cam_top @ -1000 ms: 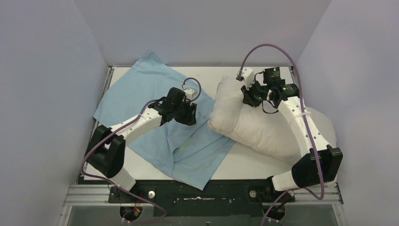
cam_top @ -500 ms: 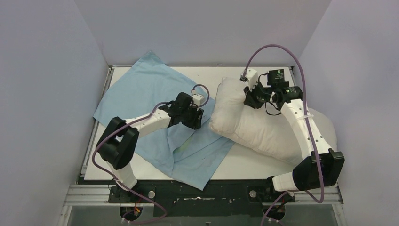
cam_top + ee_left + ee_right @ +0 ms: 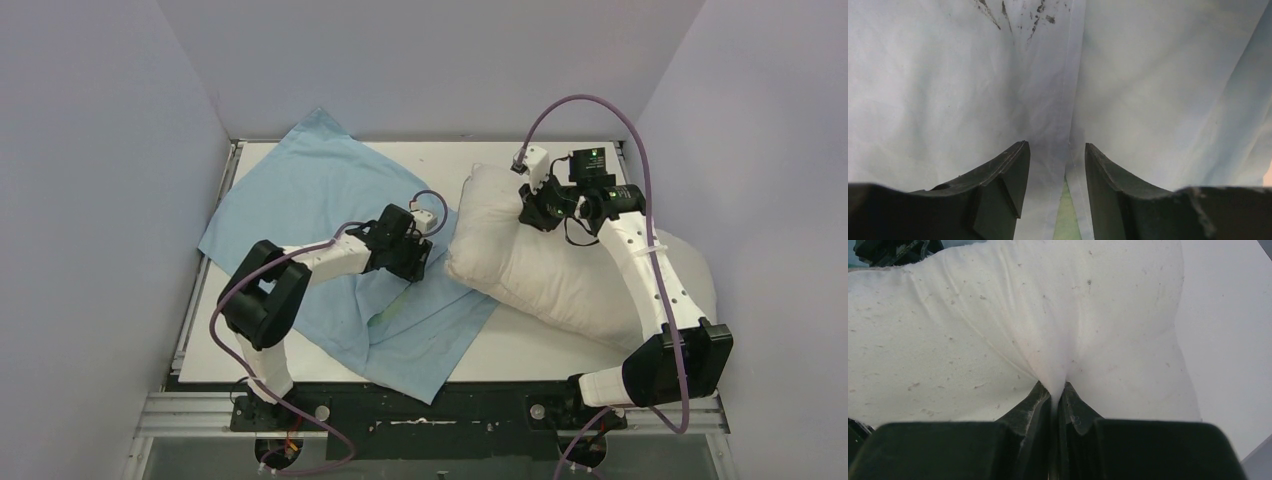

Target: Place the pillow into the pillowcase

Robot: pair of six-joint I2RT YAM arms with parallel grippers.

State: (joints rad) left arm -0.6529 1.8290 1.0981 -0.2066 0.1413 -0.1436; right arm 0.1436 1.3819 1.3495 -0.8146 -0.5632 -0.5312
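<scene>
Pillowcase [image 3: 300, 210] spread light-blue side up across left half of bench [image 3: 530, 350], one corner reaching past far-left corner, another draped over near edge; sliver of green showing at fold near bench middle. Left gripper [image 3: 1057, 170] low over that fold, fingers [image 3: 1008, 175] parted, only cloth beneath the gap; contact not discernible. Pillow [image 3: 530, 275] lying slantwise on right half, from far middle toward right edge. Right gripper [image 3: 1054, 400] clamped on a pinch of pillow fabric at its far end.
</scene>
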